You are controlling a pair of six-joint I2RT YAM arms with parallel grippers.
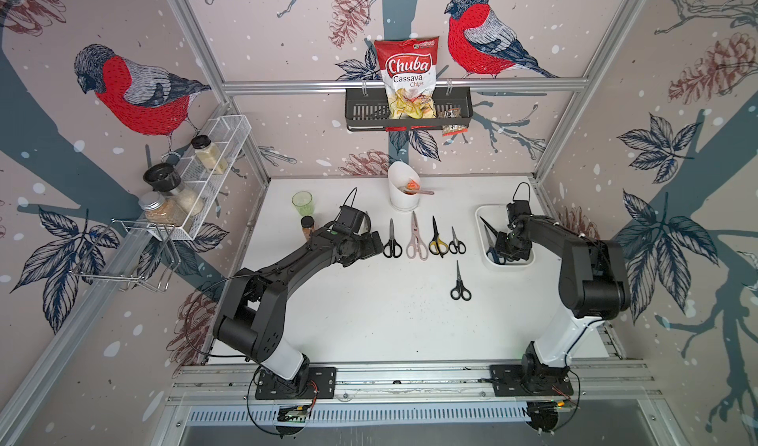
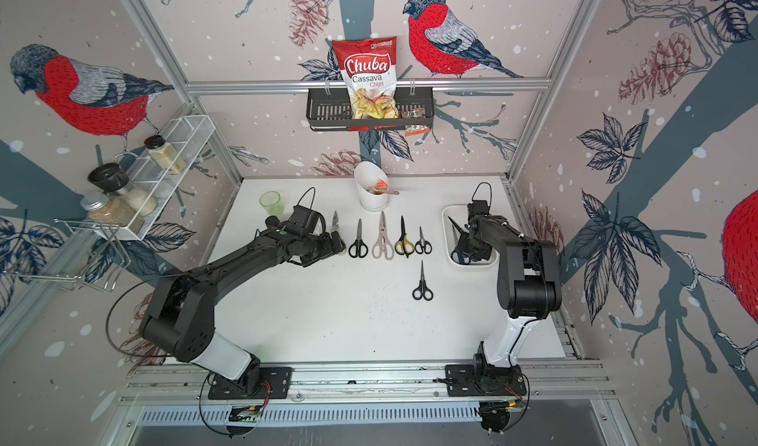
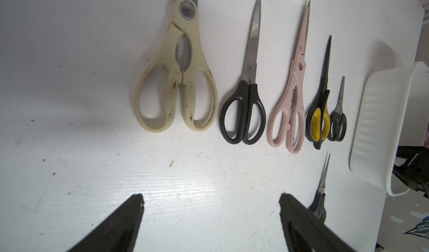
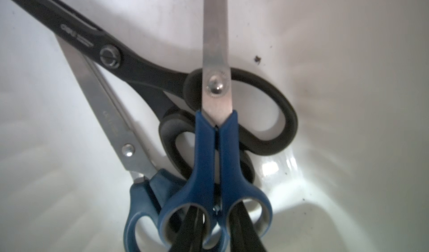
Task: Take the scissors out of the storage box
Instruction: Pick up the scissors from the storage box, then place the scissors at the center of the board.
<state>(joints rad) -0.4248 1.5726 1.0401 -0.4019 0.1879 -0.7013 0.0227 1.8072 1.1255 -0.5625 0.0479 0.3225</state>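
Note:
The white storage box [image 1: 482, 218] stands at the table's right. Inside lie a black pair [image 4: 139, 70] and two dark blue-handled scissors [image 4: 216, 158]. My right gripper [image 4: 217, 216] reaches into the box [image 4: 348, 100], one finger through each loop of the top blue pair, pinching the handles' middle. Six pairs lie out on the table: cream [image 3: 176, 77], black [image 3: 246, 104], pink [image 3: 292, 100], yellow-black [image 3: 320, 114], small black [image 3: 339, 121], and another small black one [image 1: 460, 286] nearer the front. My left gripper [image 3: 211, 199] hovers open and empty just short of the cream pair's handles.
A tall white holder [image 1: 404, 193] stands behind the row of scissors. A green cup [image 1: 302, 202] and a spice jar [image 1: 307, 223] sit at the back left. A black basket with a chips bag [image 1: 406, 78] hangs on the back wall.

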